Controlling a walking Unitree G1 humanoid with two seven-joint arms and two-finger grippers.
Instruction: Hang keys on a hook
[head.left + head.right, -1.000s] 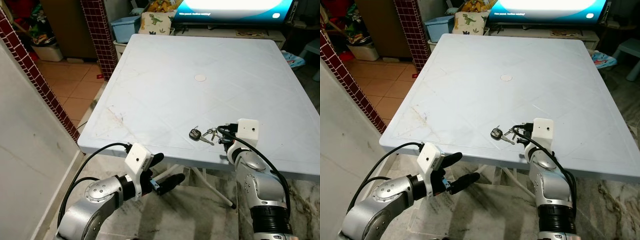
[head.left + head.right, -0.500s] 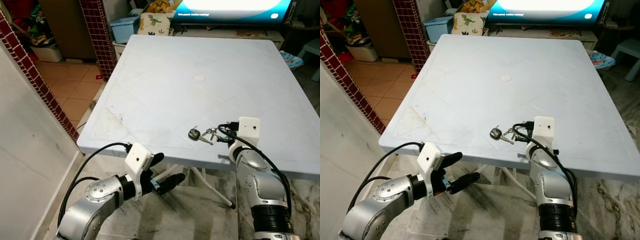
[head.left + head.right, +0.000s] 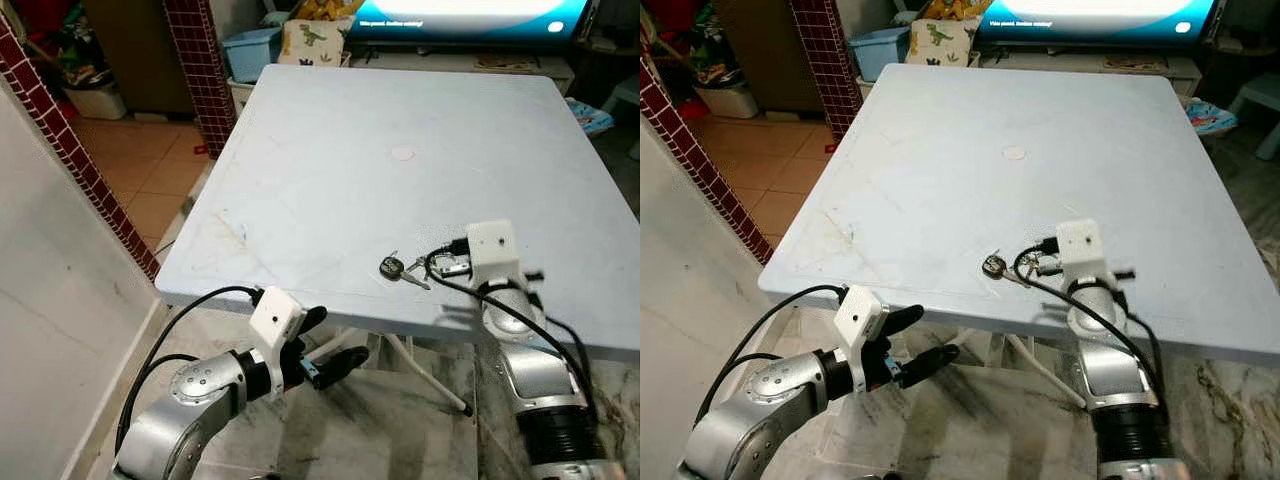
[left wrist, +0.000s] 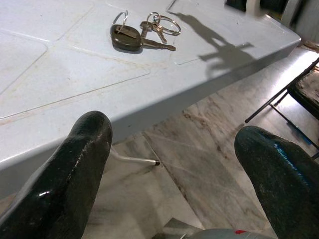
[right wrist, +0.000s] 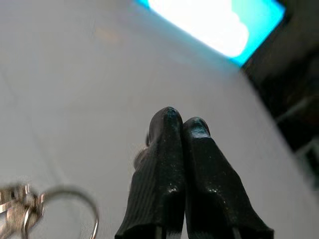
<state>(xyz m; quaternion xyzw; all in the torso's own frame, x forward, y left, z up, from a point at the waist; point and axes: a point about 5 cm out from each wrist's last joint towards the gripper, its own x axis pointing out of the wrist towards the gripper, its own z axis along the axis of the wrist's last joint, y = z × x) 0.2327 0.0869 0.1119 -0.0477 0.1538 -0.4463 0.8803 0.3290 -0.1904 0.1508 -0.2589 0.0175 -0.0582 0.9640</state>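
A bunch of keys (image 3: 400, 270) with a black fob lies on the white table (image 3: 330, 170) near its front edge; in the left wrist view the keys (image 4: 130, 38) lie flat with their rings beside the fob. My right gripper (image 5: 182, 124) is shut with nothing between its fingers. It hovers over the table just right of the keys, under its white wrist camera box (image 3: 491, 246). A key ring (image 5: 67, 204) shows beside its fingers. My left gripper (image 3: 335, 340) is open, in front of the table's front edge.
A lit TV screen (image 3: 460, 15) stands beyond the table's far edge. A red brick pillar (image 3: 200, 60) and a blue bin (image 3: 250, 50) are at the back left. A pale wall (image 3: 50, 290) runs along my left. Metal table legs (image 3: 430, 375) cross underneath.
My right arm has lifted and reached forward over the table beside the keys. The keys lie where they were. The left arm has not moved.
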